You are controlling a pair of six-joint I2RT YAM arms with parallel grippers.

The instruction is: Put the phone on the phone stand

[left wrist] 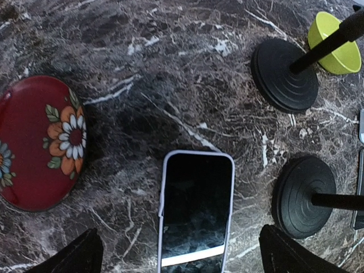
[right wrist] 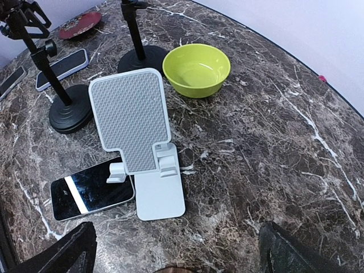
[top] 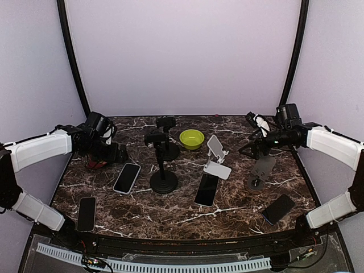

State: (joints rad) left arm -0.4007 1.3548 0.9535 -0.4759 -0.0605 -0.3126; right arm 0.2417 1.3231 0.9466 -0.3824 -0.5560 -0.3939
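"Claws first: how do they stand?"

"My left claw (left wrist: 181, 256) hangs with its fingers spread wide and grips nothing. My right claw (right wrist: 182, 255) is the same, released, nothing between the fingers."

"And the phone?"

"A white-cased phone (left wrist: 196, 207) lies flat and screen up on the dark marble desk (left wrist: 170, 68), right under my left claw. Neither finger touches it. A red flowered plate (left wrist: 40, 142) sits on one side of it. On the other are the round bases of the near black pole stand (left wrist: 304, 196) and the far black pole stand (left wrist: 284, 77)."

"What does your right wrist see?"

"The white phone stand (right wrist: 139, 133) is upright on its flat foot, its dimpled back panel tilted, two small lips at the lower edge. A second phone (right wrist: 91, 196) lies screen up just beside that foot. Whether they touch I cannot tell. A lime bowl (right wrist: 196, 68) sits behind the stand."

"Anything else from above?"

"A grey stand (top: 260, 173) sits below my right arm. A dark phone (top: 86, 213) lies near the front edge on my left side, and a blue-edged phone (top: 278, 209) lies near it on my right. Every phone is flat on the desk, none yet on a stand."
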